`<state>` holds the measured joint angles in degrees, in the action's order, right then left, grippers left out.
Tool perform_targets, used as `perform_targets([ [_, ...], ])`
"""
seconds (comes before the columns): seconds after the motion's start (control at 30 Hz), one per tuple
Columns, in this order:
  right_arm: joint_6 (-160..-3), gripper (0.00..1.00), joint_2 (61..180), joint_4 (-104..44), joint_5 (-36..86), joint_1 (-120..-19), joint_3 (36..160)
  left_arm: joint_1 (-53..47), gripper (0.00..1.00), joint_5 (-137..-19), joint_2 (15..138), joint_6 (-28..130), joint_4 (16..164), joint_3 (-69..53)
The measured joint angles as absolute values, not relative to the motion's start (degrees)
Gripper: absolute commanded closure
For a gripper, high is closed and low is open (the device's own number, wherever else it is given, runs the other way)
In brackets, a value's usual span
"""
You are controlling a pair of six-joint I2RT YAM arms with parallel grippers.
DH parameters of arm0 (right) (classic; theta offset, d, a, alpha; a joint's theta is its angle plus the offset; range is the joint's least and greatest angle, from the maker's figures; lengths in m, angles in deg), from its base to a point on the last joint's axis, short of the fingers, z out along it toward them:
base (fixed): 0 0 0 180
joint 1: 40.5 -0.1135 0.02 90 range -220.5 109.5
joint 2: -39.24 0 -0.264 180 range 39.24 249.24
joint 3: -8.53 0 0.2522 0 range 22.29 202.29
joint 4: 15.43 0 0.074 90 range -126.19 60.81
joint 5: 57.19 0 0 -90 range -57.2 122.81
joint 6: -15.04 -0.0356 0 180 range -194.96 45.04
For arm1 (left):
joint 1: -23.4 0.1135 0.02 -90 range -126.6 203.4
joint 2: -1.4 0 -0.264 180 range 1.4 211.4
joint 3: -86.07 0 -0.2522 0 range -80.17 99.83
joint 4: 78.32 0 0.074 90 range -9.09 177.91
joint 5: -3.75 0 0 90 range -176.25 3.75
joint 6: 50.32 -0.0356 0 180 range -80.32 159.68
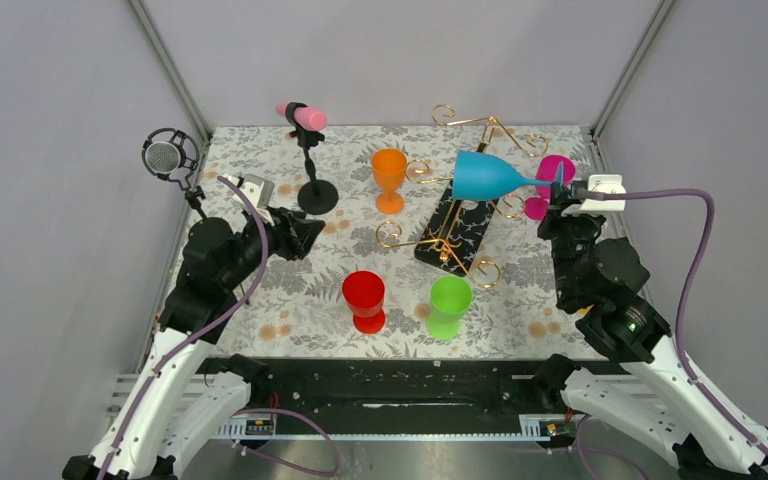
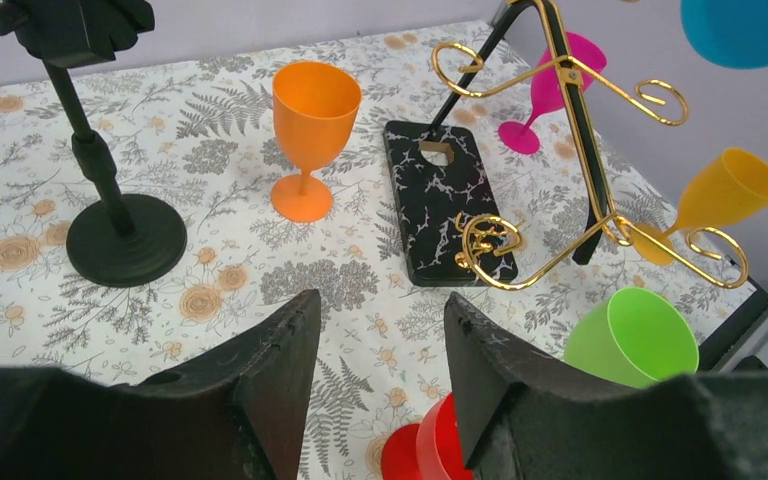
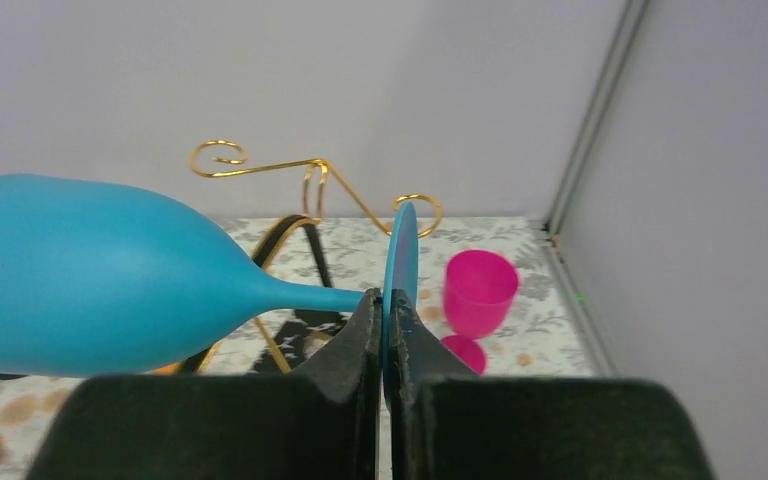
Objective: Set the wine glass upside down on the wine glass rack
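**Top view.** The right fingers (image 1: 563, 192) hold the blue wine glass (image 1: 487, 175) on its side in the air, bowl pointing left. It is above the far end of the wine glass rack (image 1: 457, 226), which stands mid-bench. The glass is not yet on the rack. To do this step well, I judge the wrist should roll until the bowl hangs straight down. The stem should then slide into a free pair of gold wires so that the foot settles on them. A slow approach matters, since a pinch on a thin disc could let the heavy bowl swing. The left fingers (image 1: 298, 236) hover over the bench's left side, well clear.

**Left wrist view.** The left fingers (image 2: 278, 365) stand about half apart with nothing between them, only patterned bench (image 2: 210, 150) and a red glass (image 2: 428, 452) below. The rack's curled arms rise ahead. An amber glass (image 2: 728, 190) stands on the bench beyond one arm, so that slot looks free. The blue bowl shows in the top right corner.

**Right wrist view.** The right fingers (image 3: 352, 345) are closed almost completely, clamping the rim of the blue foot (image 3: 401, 255) edge-on. A pink glass (image 3: 479, 290) stands behind on the bench.
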<state>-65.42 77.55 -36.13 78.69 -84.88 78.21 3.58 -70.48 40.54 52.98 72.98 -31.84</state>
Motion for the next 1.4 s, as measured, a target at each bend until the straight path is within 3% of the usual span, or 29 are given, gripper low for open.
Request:
perform_targets([
  [0.23, -51.24, 1.00, 76.67, -32.24, 81.73, -84.88, 77.77, 3.60, 0.50, -70.50, 40.54, 52.15, 71.55, -32.05],
  [0.83, -6.01, 1.00, 77.11, -18.14, 75.87, -84.88, 74.80, 3.60, 0.50, -70.48, 40.56, 51.65, 70.79, -32.05],
  [1.1, 6.14, 1.00, 77.81, -22.06, 72.57, -84.88, 77.84, 3.60, 0.50, -70.48, 40.45, 51.52, 70.75, -32.08],
  [1.4, 15.41, 1.00, 87.65, -22.84, 68.95, -81.42, 89.93, 3.60, 0.50, -70.52, 39.97, 51.45, 70.35, -32.73],
])
